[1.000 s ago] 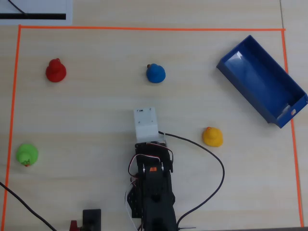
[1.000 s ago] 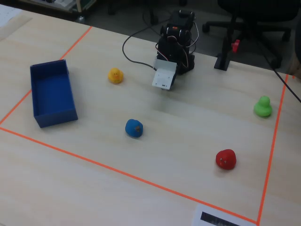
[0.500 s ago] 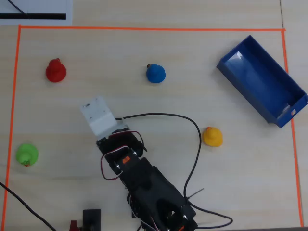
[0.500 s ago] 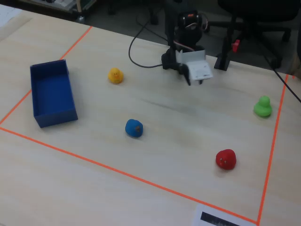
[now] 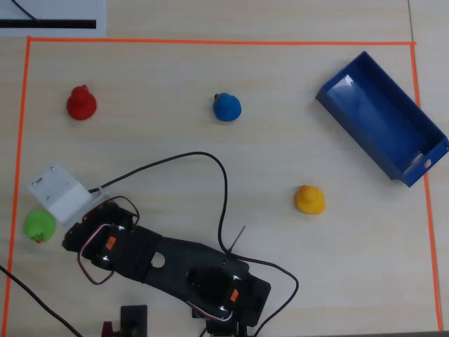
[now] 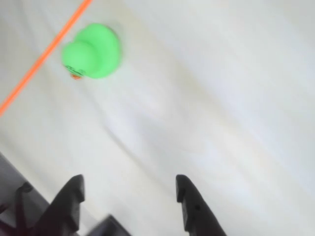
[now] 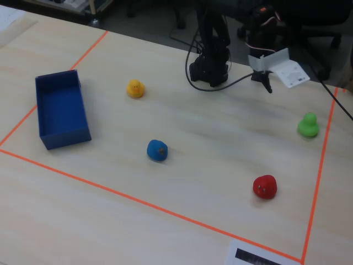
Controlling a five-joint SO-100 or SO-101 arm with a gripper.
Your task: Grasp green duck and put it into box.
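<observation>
In the overhead view the green duck sits at the tabletop's left edge, the box far right; the end effector seemingly hovers near the duck

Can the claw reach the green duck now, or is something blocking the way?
Probably yes. In the wrist view the claw is open, and only bare table lies between it and the green duck. The other ducks stand far off.
</observation>
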